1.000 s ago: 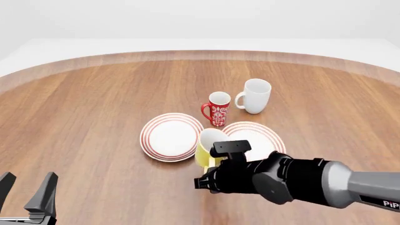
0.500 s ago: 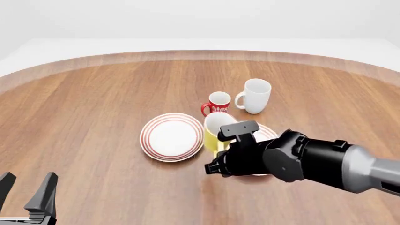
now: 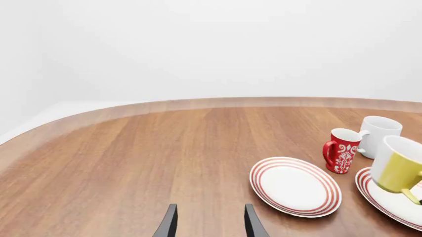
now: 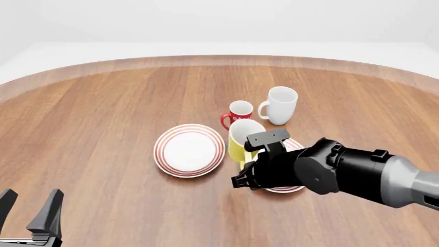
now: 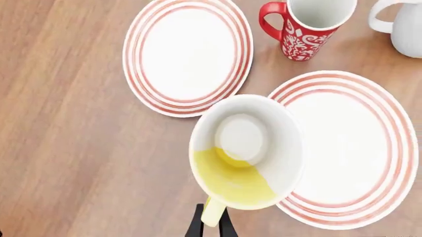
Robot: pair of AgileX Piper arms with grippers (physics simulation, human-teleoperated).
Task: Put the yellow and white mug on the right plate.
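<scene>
Right gripper (image 5: 211, 222): we pinch the yellow and white mug (image 5: 245, 150) by its handle.
Mug: raised, tilted, overlapping the right plate (image 5: 369, 148)'s near-left rim.
Left gripper (image 3: 209, 222): spread, idle.
Risk: lowering now, we judge it lands half off-plate or tips.

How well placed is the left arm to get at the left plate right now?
Probably yes. The left hand hangs open at the near left of the table, holding nothing, and bare wood lies between it and the left plate. The right hand, holding the yellow and white mug, stays rightward.

Bright, even, diffuse light washes the brown wooden desk (image 4: 103, 118); shadows are faint and soft, renders sharp, without glare or blur.
</scene>
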